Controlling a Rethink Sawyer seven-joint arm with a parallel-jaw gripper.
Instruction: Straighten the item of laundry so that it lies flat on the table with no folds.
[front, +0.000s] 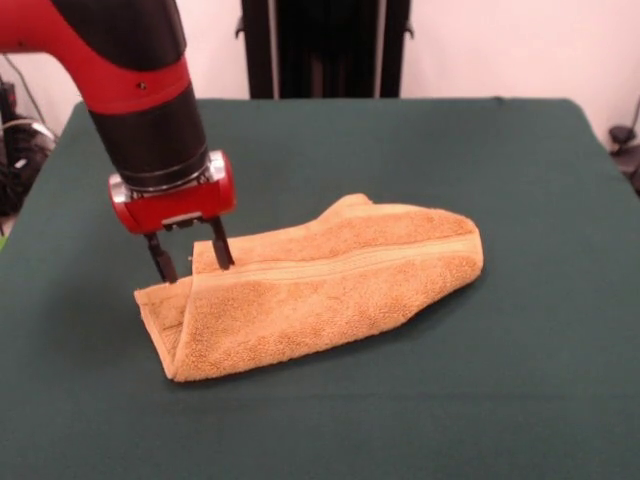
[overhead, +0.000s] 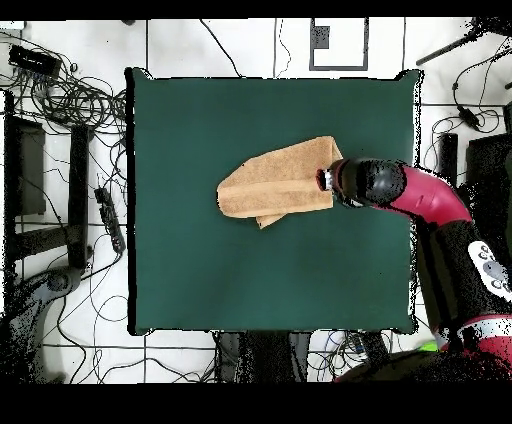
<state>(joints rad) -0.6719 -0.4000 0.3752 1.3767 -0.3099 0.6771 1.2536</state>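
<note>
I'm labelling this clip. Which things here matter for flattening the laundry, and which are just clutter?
Part of the job:
towel, folded over
green table
gripper, open, at the towel's end

Just around:
cables on the floor
black stand behind the table

We are looking for words, numbers, labels and signs, and we are not finding any that we can read. The towel (front: 320, 290) is showing no writing. The green table (front: 500, 400) is showing none from edge to edge. The red and black arm (front: 130, 80) is showing no name or number that we can make out.
</note>
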